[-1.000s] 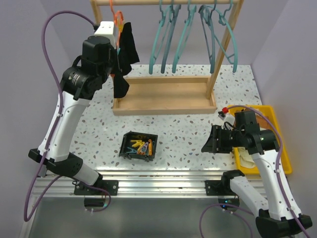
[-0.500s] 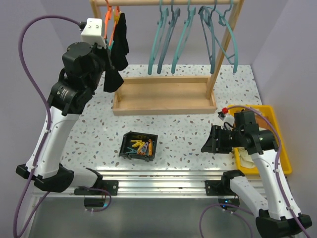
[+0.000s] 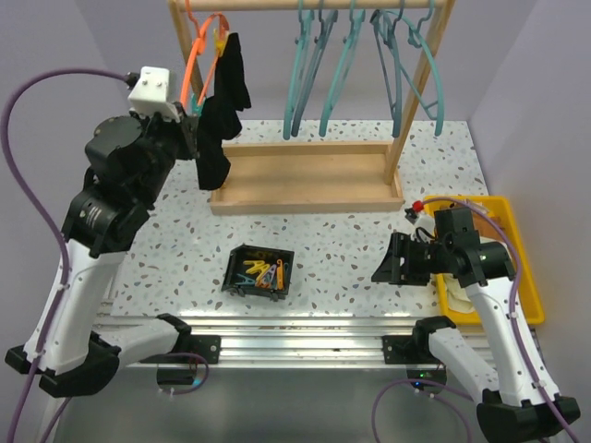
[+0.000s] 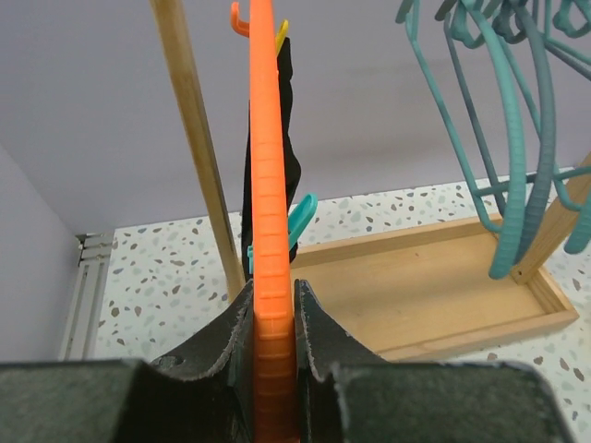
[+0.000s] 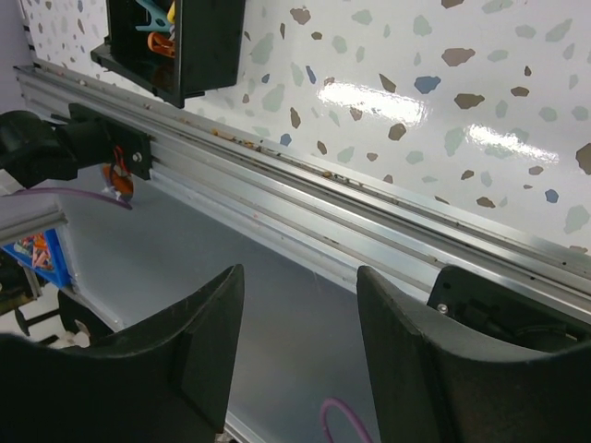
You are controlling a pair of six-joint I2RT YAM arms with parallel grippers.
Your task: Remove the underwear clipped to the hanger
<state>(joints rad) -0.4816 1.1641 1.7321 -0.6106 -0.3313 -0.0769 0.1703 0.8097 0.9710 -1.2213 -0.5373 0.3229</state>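
Observation:
My left gripper (image 3: 191,122) is shut on the lower end of an orange hanger (image 3: 194,65) that leans up toward the wooden rail. In the left wrist view its jaws (image 4: 272,295) squeeze the hanger (image 4: 266,185) from both sides. The black underwear (image 3: 222,115) hangs from the hanger, held by a teal clip (image 4: 301,215) and a yellow clip (image 4: 281,32); it also shows in the left wrist view (image 4: 288,157). My right gripper (image 3: 392,263) is open and empty over the table's near edge (image 5: 300,277). A pale piece (image 3: 457,293) lies in the yellow bin; I cannot tell if it is the cream-white brief.
A wooden rack (image 3: 309,175) with several teal hangers (image 3: 319,74) stands at the back. A black box of coloured clips (image 3: 259,270) sits mid-table. The yellow bin (image 3: 517,231) is at the right edge, partly under my right arm.
My left arm has swung left and toward the near side with the orange hanger in its grip, tilting the hanger and the black underwear. The right arm has barely moved.

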